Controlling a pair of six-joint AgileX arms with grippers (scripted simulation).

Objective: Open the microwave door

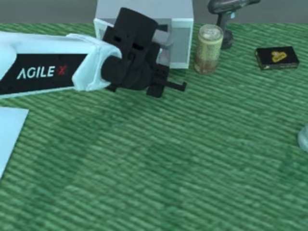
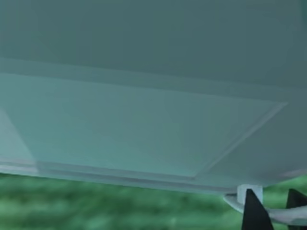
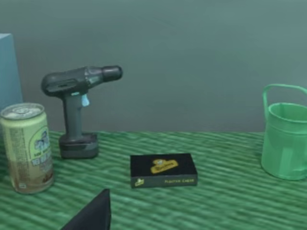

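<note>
The microwave door [image 2: 144, 129], fronting the microwave [image 1: 179, 24] at the top view's upper middle, sits right against my left gripper [image 2: 271, 211], whose fingers straddle its pale handle [image 2: 249, 199] without visibly clamping it; only this arm is near.

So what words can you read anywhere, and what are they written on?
"AGILE X": white letters on the black panel of the left arm.
Can: a label with a picture and print, too blurred to read.
Black box: a yellow logo and a yellow line along its front edge, too small to read.
Nothing readable on the microwave, drill or watering can.
</note>
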